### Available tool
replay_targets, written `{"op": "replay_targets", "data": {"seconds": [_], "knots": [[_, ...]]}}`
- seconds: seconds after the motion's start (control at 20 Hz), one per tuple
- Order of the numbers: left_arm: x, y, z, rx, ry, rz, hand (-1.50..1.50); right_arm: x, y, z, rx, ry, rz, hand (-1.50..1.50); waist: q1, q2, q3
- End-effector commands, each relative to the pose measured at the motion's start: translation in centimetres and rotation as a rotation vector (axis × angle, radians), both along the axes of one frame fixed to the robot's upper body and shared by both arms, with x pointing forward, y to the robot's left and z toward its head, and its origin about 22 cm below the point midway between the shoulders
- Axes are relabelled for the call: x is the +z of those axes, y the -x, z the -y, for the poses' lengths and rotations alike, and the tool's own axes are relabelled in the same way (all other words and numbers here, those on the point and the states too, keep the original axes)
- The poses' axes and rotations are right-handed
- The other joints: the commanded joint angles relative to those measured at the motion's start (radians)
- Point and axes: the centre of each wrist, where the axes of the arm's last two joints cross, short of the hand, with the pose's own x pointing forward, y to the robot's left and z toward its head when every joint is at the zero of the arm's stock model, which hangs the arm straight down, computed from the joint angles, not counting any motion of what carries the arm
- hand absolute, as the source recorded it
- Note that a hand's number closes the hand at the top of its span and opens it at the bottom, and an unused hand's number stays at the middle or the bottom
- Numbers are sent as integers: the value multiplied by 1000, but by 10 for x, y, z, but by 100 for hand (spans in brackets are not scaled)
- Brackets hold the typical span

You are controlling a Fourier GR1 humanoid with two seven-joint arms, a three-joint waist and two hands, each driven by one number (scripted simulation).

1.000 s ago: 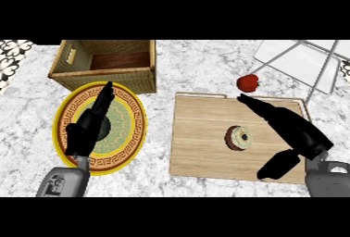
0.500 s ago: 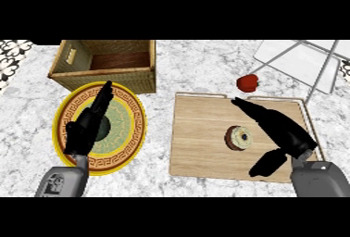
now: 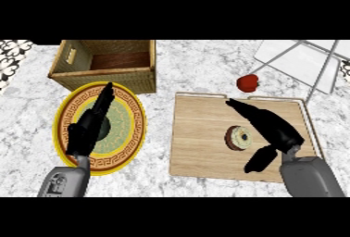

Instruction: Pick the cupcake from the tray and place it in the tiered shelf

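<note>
No legible text or labels anywhere.

Two grey forearms enter from the lower edge of the head view, each ending in a black hand. The left forearm point(image 3: 65, 181) is a boxy grey casing with rounded corners and small darker recessed markings on its upper face. The left hand point(image 3: 89, 127) is matt black, long and slender. The right forearm point(image 3: 311, 176) is a smooth, plain grey shell. The right hand point(image 3: 273, 129) is glossy black, with a separate thumb point(image 3: 259, 159).
</note>
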Motion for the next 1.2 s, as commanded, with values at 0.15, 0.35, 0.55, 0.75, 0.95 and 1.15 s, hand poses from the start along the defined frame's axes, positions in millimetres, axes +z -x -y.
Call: {"op": "replay_targets", "data": {"seconds": [0.15,0.35,0.55,0.75,0.95,1.15], "knots": [[16,-12,3,20,5,4,0,-7,5,0,35,31,-31,150,-2,-1,0],[6,5,3,-2,5,12,0,-29,5,13,100,92,16,150,2,0,0],[10,1,-7,5,4,4,0,-22,3,-6,98,80,73,150,0,0,0],[-6,1,-5,-8,1,-11,0,-3,-3,-5,103,41,98,150,-1,0,0],[6,1,5,-20,-20,10,0,-23,-20,-38,-501,119,11,150,22,7,-2],[11,-5,12,-46,2,24,0,2,-42,-38,-840,136,38,150,54,17,-3]]}}
